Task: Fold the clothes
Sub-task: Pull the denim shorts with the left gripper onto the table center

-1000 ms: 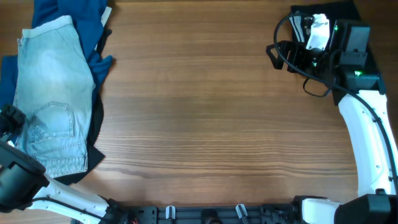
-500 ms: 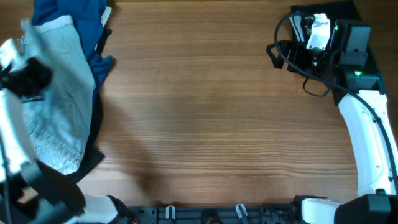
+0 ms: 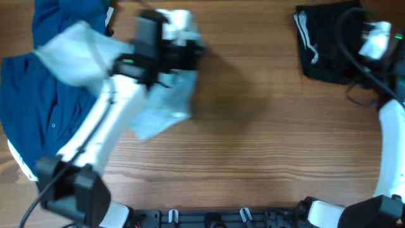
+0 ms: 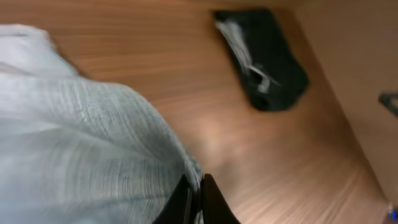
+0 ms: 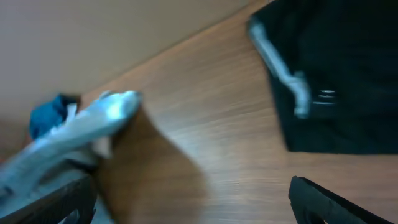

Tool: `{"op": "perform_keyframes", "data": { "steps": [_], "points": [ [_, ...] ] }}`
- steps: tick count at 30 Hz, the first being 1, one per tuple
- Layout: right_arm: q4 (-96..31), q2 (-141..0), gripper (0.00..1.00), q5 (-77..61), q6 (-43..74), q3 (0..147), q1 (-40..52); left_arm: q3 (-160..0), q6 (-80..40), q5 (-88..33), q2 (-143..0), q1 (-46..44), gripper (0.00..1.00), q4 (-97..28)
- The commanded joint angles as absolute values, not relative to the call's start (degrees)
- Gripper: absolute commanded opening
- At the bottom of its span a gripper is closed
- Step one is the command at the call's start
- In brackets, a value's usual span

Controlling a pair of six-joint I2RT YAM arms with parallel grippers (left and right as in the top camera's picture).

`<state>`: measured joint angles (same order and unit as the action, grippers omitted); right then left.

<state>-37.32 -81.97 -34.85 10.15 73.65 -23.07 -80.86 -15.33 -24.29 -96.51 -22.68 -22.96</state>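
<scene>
The pale blue denim shorts (image 3: 166, 104) hang lifted and blurred over the left-centre of the table. My left gripper (image 3: 187, 54) is shut on them near their top. In the left wrist view the denim (image 4: 81, 143) fills the left side and the gripper (image 4: 194, 200) pinches its edge. The dark blue shirt (image 3: 44, 117) lies spread at the far left. A black garment (image 3: 329, 44) with a white drawstring lies at the back right and also shows in the left wrist view (image 4: 264, 56). My right gripper (image 5: 196, 202) is open and empty beside the black garment (image 5: 348, 81).
The wooden table (image 3: 266, 152) runs across the middle and right. The right arm (image 3: 387, 126) stands along the right edge, with cables near the black garment. The arm bases sit at the front edge.
My left arm has swung from the front left up and to the right, carrying the shorts off the blue shirt. My right arm has drawn back to the right, uncovering the black garment.
</scene>
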Motion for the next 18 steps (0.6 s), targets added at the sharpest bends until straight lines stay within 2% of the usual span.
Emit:
{"op": "perform_keyframes", "data": {
  "steps": [1,5,6,7,9,10,14,18],
  "points": [
    [-38.7,-80.3,1.00,-41.1,10.0,74.7,-28.6,-81.7,-17.4,-19.4,-103.2,-30.4,0.04,-16.7],
    [-40.4,-80.3,1.00,-41.1,7.1,74.7,-30.8,-81.7,-17.4,-19.4,-110.0,-34.5,0.08,-9.6],
    [-40.7,-80.3,1.00,-41.0,6.1,74.7,-30.9,-81.7,-17.4,-19.4,-111.7,-35.2,0.18,-7.9],
    [-40.8,-80.3,0.99,-40.9,5.9,74.7,-30.9,-81.7,-17.4,-19.4,-113.0,-35.8,0.33,-6.3],
    [-40.7,-80.3,1.00,-41.0,6.0,74.7,-30.9,-81.7,-17.4,-19.4,-114.7,-36.3,0.83,-4.2],
    [-40.6,-80.3,1.00,-41.0,6.0,74.7,-30.8,-81.7,-17.4,-19.4,-115.1,-36.3,1.00,-3.5],
    [-40.6,-80.3,1.00,-41.2,5.3,74.7,-30.8,-82.2,-18.5,-19.4,-111.9,-34.5,1.00,-4.3],
    [-40.4,-80.3,1.00,-43.2,2.4,74.7,-29.5,-83.7,-22.5,-19.4,-103.9,-29.1,1.00,-11.4]
  ]
}}
